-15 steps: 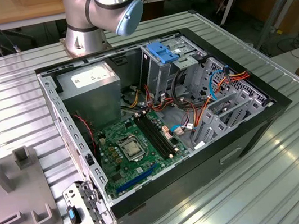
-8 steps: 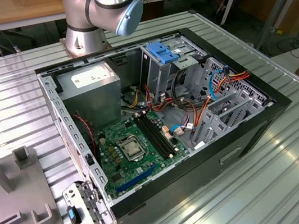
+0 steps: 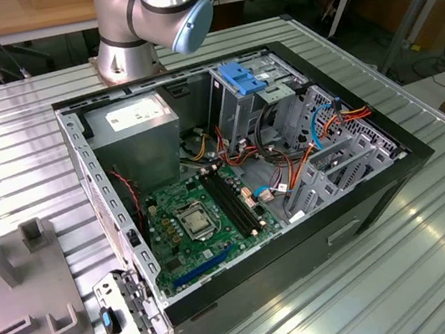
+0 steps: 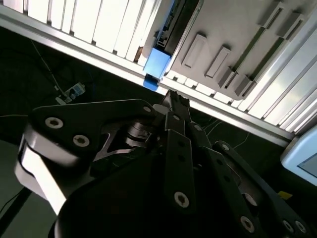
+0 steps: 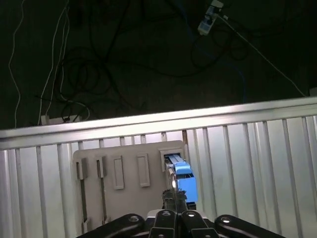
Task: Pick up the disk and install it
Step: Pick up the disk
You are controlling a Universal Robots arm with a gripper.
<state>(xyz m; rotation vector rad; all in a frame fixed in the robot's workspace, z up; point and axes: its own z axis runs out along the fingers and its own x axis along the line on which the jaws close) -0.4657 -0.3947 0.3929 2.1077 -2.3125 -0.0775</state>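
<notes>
A robot arm (image 3: 148, 9) stands at the back of a ribbed metal table (image 3: 23, 139). In the exterior view an open computer case (image 3: 358, 217) lies on its side on the table, showing a green motherboard (image 3: 206, 220), bundles of coloured cables and a metal drive cage topped by a blue bracket (image 3: 242, 76). A grey holder plate (image 3: 22, 292) with raised slots lies on the table at the exterior view's left, apart from the case.

In the first wrist view the black gripper (image 5: 171, 198) points down at that holder (image 5: 129, 193). The disk (image 5: 184, 181), grey metal with a bright blue carrier, stands on edge in the holder's end slot, near the table edge. The gripper tip is just beside the disk's upper edge. Whether they touch cannot be told, but the gripper is closed.

In the second wrist view the gripper (image 4: 174, 99) ends close to the disk (image 4: 157, 64)
</notes>
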